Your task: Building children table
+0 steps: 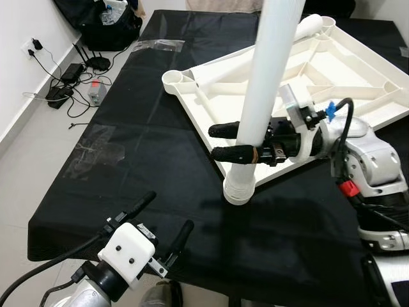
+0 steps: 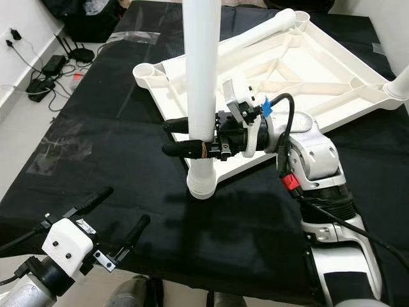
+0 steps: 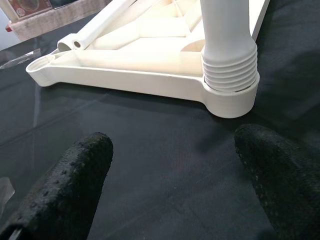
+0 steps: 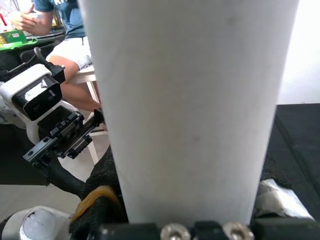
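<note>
On the black cloth (image 1: 160,160) lies the upturned tabletop (image 1: 332,70), a white leg (image 1: 265,96) standing upright in its near corner socket (image 1: 238,190). Right gripper (image 1: 225,142) pinches the leg just above the socket. Left gripper (image 1: 165,222) hovers near the socket, fingers spread, holding nothing.

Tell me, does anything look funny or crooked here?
Nothing is broken or spilled. The tabletop lies upside down on purpose. The leg held by the right pincer stands in its corner socket with its ribbed threads showing, so it isn't fully screwed in.

White tabletop (image 1: 332,83) upside down on black cloth, white leg (image 1: 268,89) upright in its near corner socket (image 3: 231,97)
</note>
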Controlling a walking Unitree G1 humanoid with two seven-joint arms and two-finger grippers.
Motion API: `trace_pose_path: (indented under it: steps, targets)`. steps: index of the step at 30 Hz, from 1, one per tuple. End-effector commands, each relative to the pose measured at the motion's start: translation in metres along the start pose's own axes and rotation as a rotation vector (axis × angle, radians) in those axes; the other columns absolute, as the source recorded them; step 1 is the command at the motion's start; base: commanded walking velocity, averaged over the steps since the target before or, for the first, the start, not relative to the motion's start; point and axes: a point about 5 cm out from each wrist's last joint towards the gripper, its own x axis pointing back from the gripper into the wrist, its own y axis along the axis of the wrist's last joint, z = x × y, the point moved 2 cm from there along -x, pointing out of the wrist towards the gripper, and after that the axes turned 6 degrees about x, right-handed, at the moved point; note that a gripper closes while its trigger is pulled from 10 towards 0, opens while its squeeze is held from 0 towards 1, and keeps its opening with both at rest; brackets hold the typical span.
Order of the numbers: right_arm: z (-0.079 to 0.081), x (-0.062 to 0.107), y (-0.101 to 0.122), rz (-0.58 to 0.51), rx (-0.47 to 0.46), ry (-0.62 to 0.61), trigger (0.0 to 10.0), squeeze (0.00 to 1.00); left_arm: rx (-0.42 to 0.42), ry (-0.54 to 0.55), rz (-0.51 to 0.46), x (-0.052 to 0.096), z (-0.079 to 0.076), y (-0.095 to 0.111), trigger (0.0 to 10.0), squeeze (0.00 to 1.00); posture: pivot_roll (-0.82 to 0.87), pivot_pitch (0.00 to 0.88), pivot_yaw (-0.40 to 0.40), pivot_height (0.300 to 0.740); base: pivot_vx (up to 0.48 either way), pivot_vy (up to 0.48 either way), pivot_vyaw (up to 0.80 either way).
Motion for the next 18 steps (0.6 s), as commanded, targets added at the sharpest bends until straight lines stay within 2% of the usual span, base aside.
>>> trace_pose_path:
  steps: [1, 12, 18]
  targets:
    - [0.0009, -0.0038, -0.0048, 0.017, -0.010, 0.012, 10.0, 0.00, 0.009, 0.002, 0.014, 0.0016, -0.0021, -0.0036, 10.0, 0.00, 0.04, 0.318, 0.008, 0.740, 0.000, 0.000, 0.00]
    - [0.0011, -0.0040, -0.0043, -0.010, -0.014, -0.018, 10.0, 0.00, 0.005, 0.001, 0.012, 0.0012, -0.0024, -0.0033, 10.0, 0.00, 0.04, 0.318, 0.007, 0.740, 0.000, 0.000, 0.00]
    - [0.0096, -0.0017, -0.0112, -0.033, -0.048, -0.063, 10.0, 0.00, 0.001, 0.001, 0.013, 0.0008, -0.0020, -0.0036, 10.0, 0.00, 0.03, 0.318, 0.011, 0.740, 0.000, 0.000, 0.00]
